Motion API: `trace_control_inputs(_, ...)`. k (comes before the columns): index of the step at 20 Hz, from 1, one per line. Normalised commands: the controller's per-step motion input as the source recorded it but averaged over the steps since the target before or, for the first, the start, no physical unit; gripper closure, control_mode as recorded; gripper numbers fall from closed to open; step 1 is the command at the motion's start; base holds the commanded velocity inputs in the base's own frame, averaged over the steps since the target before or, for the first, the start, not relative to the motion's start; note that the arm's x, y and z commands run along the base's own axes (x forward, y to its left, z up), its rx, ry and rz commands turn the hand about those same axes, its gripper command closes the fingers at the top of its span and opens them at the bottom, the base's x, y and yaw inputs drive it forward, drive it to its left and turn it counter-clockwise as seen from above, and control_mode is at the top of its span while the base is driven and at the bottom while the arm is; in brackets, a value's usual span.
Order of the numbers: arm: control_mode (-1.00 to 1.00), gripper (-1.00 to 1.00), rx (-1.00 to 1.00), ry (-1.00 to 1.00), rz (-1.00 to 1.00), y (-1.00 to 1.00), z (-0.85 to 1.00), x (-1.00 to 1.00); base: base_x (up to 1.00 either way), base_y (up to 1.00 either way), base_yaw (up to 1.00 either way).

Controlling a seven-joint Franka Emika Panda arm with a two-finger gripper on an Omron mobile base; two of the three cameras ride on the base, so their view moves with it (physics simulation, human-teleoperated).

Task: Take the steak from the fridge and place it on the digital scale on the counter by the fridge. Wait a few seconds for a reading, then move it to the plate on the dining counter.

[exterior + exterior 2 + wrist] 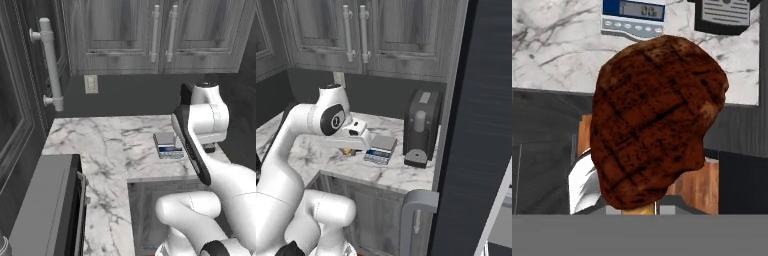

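the steak (657,120) sits large in the hand view, a dark red-brown slab with charred grill lines, and the jaws are closed narrow on its lower end, holding it up in front of the camera. beyond it, at twelve o'clock, the digital scale (633,17) lies on the marble desk (552,50), its blue display strip facing the steak; a black boxy appliance (724,15) stands at one o'clock, just beside the scale.

in the right base view the white arm reaches over the desk (396,175), its hand ending just at nine o'clock of the scale (381,149), with a small dark bit of the steak (347,151) showing beneath the hand. the black appliance (421,127) stands at three o'clock of the scale, against the dark fridge (481,125).

in the left base view the scale (167,145) rests on the desk (100,145), partly behind the arm.
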Motion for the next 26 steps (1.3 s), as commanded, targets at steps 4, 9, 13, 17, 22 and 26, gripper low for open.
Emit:
trace_control_inputs(4, -1.00, 1.00, 0.06, -0.07, 0.14, -0.04, -0.37, 0.41, 0.00, 0.00, 0.00)
trace_control_inputs(9, -1.00, 1.00, 0.01, -0.05, 0.19, -0.17, 0.00, 0.41, 0.00, 0.00, 0.00)
trace_control_inputs(13, -1.00, 1.00, 0.01, 0.00, 0.31, -0.17, 0.00, 0.02, 0.00, 0.00, 0.00)
trace_control_inputs(17, -1.00, 1.00, 0.00, -0.07, 0.23, 0.00, -0.23, 0.00, 0.00, 0.00, 0.00)
trace_control_inputs(22, -1.00, 1.00, 0.00, -0.03, 0.09, 0.07, -0.26, 0.13, 0.00, 0.00, 0.00)
trace_control_inputs(26, -1.00, 1.00, 0.00, 0.00, -0.05, 0.14, -0.33, 0.65, 0.00, 0.00, 0.00)
